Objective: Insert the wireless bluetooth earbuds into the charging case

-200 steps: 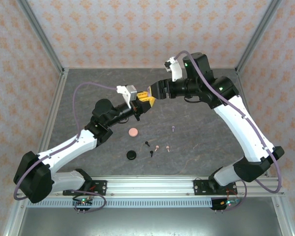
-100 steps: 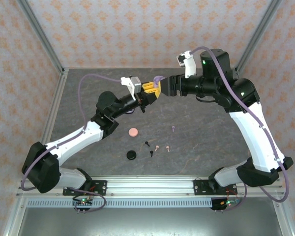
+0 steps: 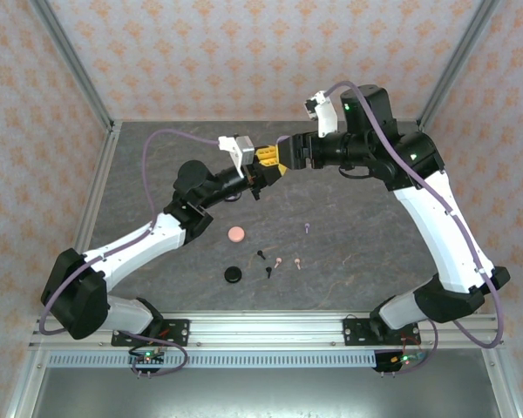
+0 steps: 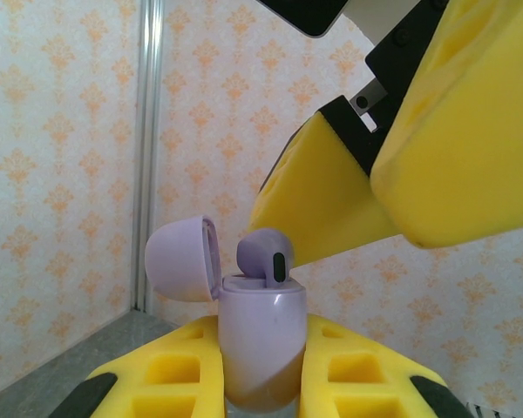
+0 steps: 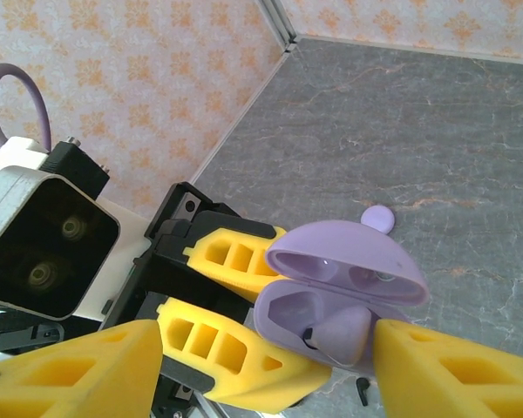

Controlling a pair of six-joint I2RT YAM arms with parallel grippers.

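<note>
Up off the table (image 3: 349, 252), the left claw (image 4: 261, 383) is clenched on the lilac case (image 4: 260, 335), a yellow finger pressed to each side of it. In the left wrist view the case stands upright, a smooth, glossy, rounded shell with its long axis running straight up and its mouth on top. Its domed lid (image 4: 181, 259) is swung open and hangs off the case's left edge, hollow side turned toward the case.

A lilac earbud (image 4: 266, 257) sits in the mouth of the case with its rounded head poking out, a dark oval patch facing the camera. Its stem is hidden inside.

The right wrist view looks into the case from the other side. It shows the pale moulded wells and the underside of the lid. The right claw (image 5: 268, 338) is released, its two blocky yellow fingers spread wide on either side of the case and not touching it. Both claws wear matte yellow fingers, and the left one's have rectangular pockets.

The top view gives the wider scene. On the grey, stone-veined table below the case, toward the arm bases, lie a round pink case (image 3: 236, 233), a round black case (image 3: 234, 274) and small loose earbuds (image 3: 278, 261) in lilac, pink and black.
</note>
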